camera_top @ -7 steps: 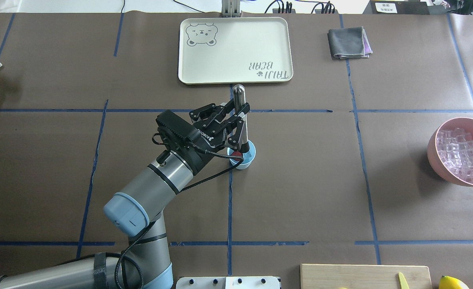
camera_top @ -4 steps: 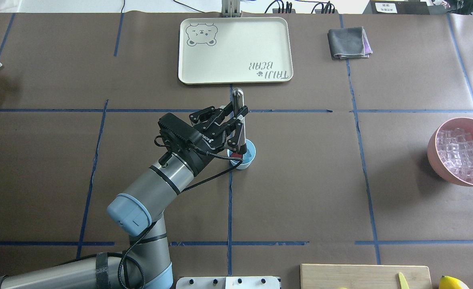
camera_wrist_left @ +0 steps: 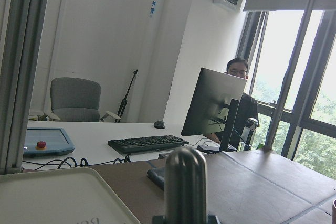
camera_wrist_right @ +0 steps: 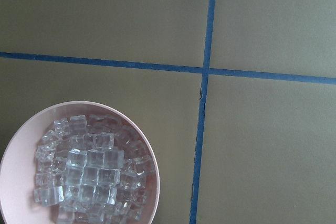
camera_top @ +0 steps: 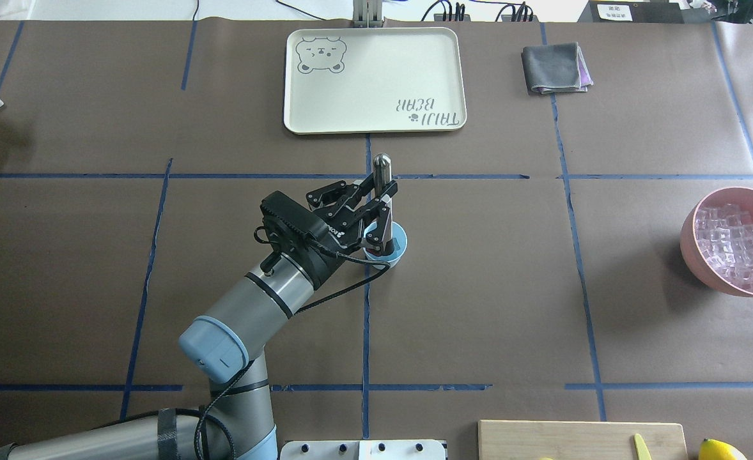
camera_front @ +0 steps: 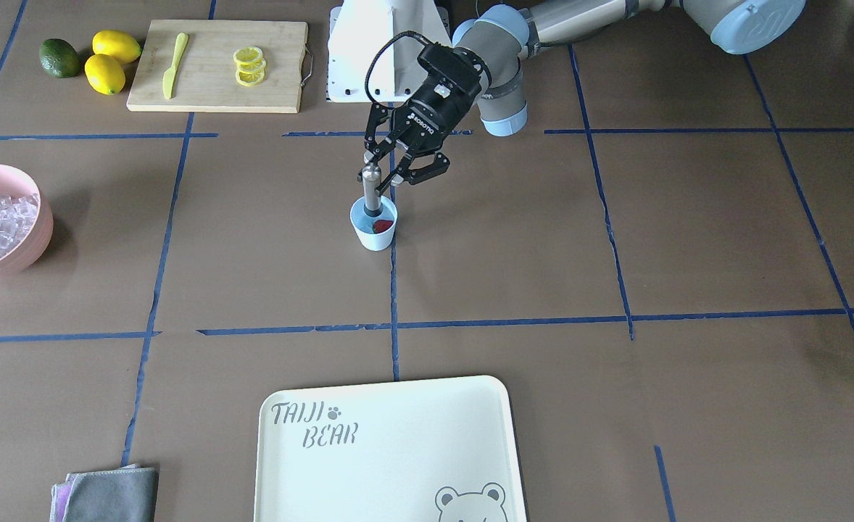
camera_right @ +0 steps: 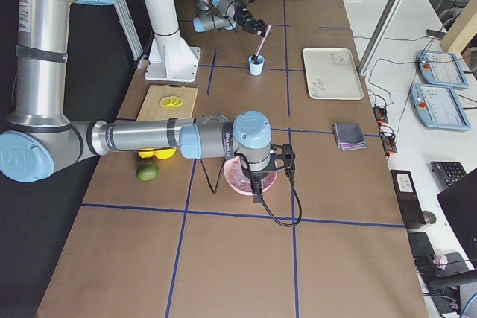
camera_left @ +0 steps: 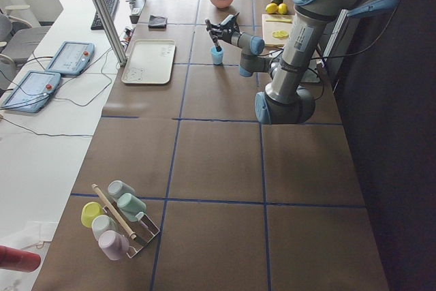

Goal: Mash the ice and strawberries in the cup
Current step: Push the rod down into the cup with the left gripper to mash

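The light-blue cup (camera_top: 397,250) stands near the table's middle and also shows in the front view (camera_front: 374,235). The red strawberry (camera_front: 382,226) lies inside it. My left gripper (camera_top: 384,207) is shut on a steel muddler (camera_top: 383,167), held upright with its lower end down in the cup. The muddler's top shows in the left wrist view (camera_wrist_left: 185,182). The ice (camera_top: 734,239) is heaped in a pink bowl (camera_top: 693,246) at the right edge, and I see none in the cup. My right gripper (camera_right: 256,184) hangs over the bowl; it is open.
A cream tray (camera_top: 374,80) lies beyond the cup, with a grey cloth (camera_top: 555,67) to its right. A cutting board (camera_front: 217,65) with lemon slices, a yellow knife, lemons and a lime sits near the robot's base. A cup rack (camera_left: 116,219) stands at the far left end.
My left gripper has moved down and slightly right with the muddler, pushing its lower end deeper into the cup. The cup has stayed put.
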Controlling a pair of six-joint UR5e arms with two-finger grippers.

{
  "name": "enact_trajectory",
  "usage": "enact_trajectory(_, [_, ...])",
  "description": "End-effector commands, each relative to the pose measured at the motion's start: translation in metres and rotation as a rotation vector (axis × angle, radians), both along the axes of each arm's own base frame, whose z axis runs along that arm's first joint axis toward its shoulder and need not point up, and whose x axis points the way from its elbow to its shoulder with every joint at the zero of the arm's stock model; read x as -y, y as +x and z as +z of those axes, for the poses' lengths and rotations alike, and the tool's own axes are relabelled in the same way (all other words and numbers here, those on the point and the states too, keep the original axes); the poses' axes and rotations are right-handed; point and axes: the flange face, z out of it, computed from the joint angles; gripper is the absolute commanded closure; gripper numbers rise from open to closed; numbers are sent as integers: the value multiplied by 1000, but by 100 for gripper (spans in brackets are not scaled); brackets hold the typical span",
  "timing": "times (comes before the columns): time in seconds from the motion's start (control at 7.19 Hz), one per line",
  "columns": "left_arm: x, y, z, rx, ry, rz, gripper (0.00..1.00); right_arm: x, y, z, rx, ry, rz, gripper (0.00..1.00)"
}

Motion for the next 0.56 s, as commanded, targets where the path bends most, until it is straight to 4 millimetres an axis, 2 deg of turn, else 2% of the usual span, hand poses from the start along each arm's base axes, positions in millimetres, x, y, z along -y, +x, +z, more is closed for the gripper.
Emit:
enact_trajectory(0.0, [1,8,-2,5,-2,2,100,0,0,6,0,-11,0,0])
enact_trajectory(0.42, [3,14,7,27,-8,2,100,1,0,10,0,-13,-1,0])
